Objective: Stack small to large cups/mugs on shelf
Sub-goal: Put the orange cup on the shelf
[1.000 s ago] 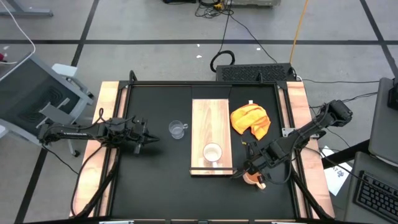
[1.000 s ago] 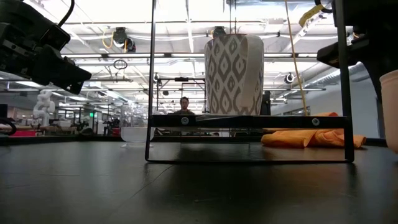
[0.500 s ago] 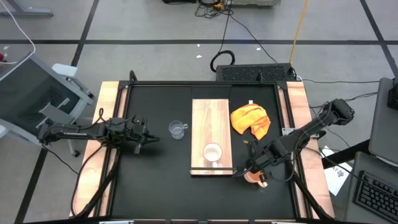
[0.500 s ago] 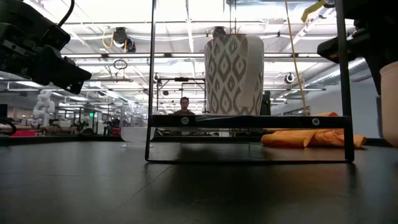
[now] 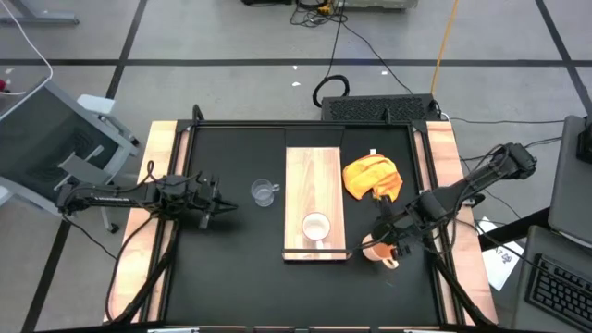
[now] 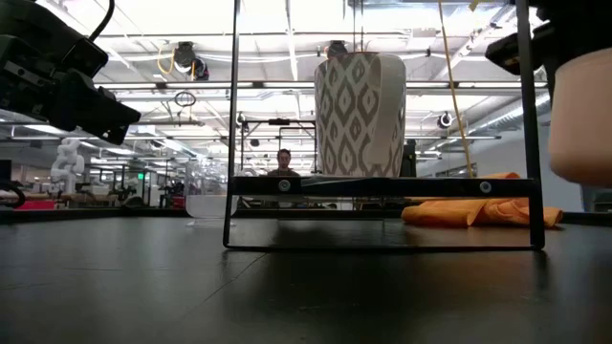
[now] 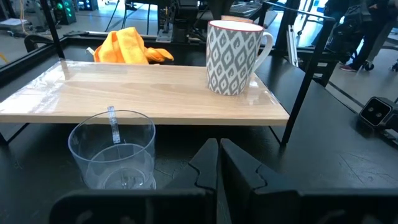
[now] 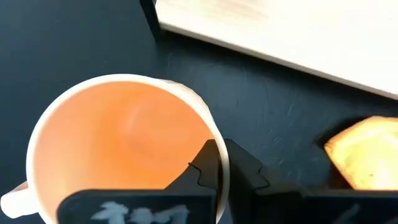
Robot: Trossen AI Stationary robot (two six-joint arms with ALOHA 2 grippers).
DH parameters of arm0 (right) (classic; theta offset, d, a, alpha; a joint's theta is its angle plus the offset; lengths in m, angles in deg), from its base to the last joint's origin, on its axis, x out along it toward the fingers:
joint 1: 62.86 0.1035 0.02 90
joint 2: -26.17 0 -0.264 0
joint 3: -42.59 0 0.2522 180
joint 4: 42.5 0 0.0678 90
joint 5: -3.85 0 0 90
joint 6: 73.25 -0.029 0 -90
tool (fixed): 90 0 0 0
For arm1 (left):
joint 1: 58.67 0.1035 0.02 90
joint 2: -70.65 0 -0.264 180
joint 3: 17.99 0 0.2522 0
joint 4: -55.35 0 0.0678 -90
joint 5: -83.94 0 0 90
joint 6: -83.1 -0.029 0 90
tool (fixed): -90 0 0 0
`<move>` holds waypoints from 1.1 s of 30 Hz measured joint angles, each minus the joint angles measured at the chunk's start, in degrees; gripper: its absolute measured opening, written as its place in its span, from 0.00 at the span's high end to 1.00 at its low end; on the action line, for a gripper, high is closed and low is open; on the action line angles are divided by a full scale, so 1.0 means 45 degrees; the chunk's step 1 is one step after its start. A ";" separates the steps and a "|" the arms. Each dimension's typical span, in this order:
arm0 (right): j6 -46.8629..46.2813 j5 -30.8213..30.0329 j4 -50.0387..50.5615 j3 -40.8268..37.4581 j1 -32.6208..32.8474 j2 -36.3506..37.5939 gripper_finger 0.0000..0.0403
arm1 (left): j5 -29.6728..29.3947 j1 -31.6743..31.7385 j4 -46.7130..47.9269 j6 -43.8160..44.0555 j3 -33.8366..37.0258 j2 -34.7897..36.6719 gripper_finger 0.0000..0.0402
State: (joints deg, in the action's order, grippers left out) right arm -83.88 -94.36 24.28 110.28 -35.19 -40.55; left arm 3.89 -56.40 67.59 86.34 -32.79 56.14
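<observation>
The light wooden shelf [image 5: 314,190] stands mid-table on thin legs, with a grey-patterned white mug [image 5: 316,226] near its near end. A clear glass cup [image 5: 265,192] stands on the black table left of the shelf, right in front of my left gripper [image 7: 219,146], which is shut and holds nothing. My right gripper [image 5: 381,242] is shut on a mug, orange inside and pale outside [image 8: 118,143], just right of the shelf's near end. My right gripper pinches the orange mug's rim [image 8: 205,121], one finger inside the cup and one outside. The fingers slant steeply down from above. The mug [image 6: 581,115] hangs upright below them, clear of the table, its handle [image 8: 13,198] on the side away from the fingers.
An orange-yellow cloth [image 5: 374,178] lies crumpled on the table right of the shelf's far half. A thin black frame [image 5: 305,127] runs around the tabletop, with wooden side rails [image 5: 157,185] outside it. A person shows in the room far behind.
My right gripper has risen with the orange mug, drawing slightly toward the table's far right. The mug stood on the table and now hangs clear above it, still upright.
</observation>
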 joint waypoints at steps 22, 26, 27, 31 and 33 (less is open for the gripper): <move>-0.1903 -0.1175 0.0553 -0.1789 0.0008 0.2613 1.00 | 0.0000 0.0002 0.0005 0.0000 0.0000 0.0000 0.95; -0.2320 -0.1179 0.0318 -0.2388 0.0008 0.3080 1.00 | 0.0000 -0.0001 0.0005 0.0000 0.0000 0.0000 0.95; -0.2366 -0.1174 0.0153 -0.2607 0.0008 0.3216 1.00 | 0.0000 -0.0001 0.0005 0.0000 0.0000 0.0000 0.95; -0.2408 -0.1174 -0.0519 -0.3429 0.0008 0.3820 1.00 | 0.0000 -0.0001 0.0005 0.0000 0.0000 0.0000 0.95; -0.2481 -0.1174 -0.0636 -0.3713 0.0008 0.4068 1.00 | 0.0000 0.0003 0.0000 0.0000 0.0000 0.0000 0.95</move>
State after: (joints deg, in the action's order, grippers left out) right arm -95.05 -99.65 21.42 93.57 -35.15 -22.25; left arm 3.89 -56.38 67.59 86.34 -32.79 56.14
